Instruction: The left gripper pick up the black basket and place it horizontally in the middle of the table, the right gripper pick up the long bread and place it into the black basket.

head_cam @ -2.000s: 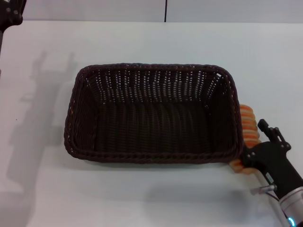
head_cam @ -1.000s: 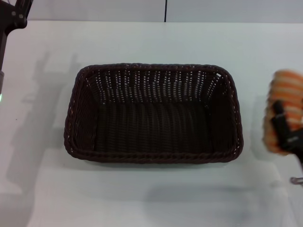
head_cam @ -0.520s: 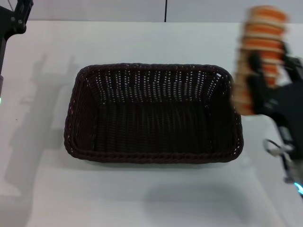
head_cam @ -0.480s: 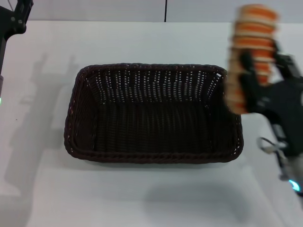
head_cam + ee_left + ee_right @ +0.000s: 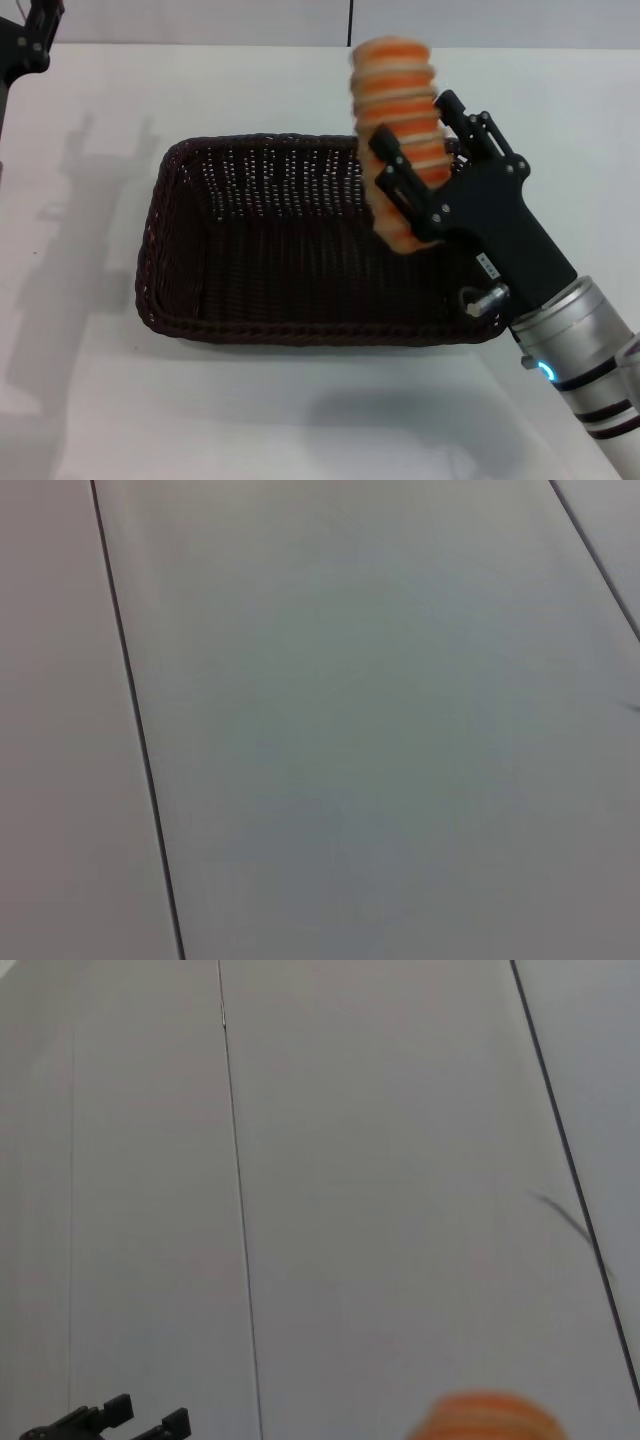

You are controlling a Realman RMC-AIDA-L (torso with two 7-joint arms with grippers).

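The black basket [image 5: 300, 332] lies lengthwise across the middle of the white table [image 5: 200, 410], open side up and empty. My right gripper [image 5: 418, 140] is opening around the long bread [image 5: 398, 90], which is still upright in the air over the right part of the basket. The top end of the bread also shows in the right wrist view [image 5: 485, 1420]. My left gripper [image 5: 25, 40] is raised at the far left corner, away from the basket, and only partly in view; it also shows far off in the right wrist view [image 5: 105, 1422].
The right arm [image 5: 560, 340] with its blue-lit ring reaches over the basket's front right corner. Both wrist views show mostly a pale panelled wall [image 5: 350, 730].
My right gripper has lifted the bread from the table beside the basket's right side and carried it up and leftward to above the basket. The basket and left arm have stayed put.
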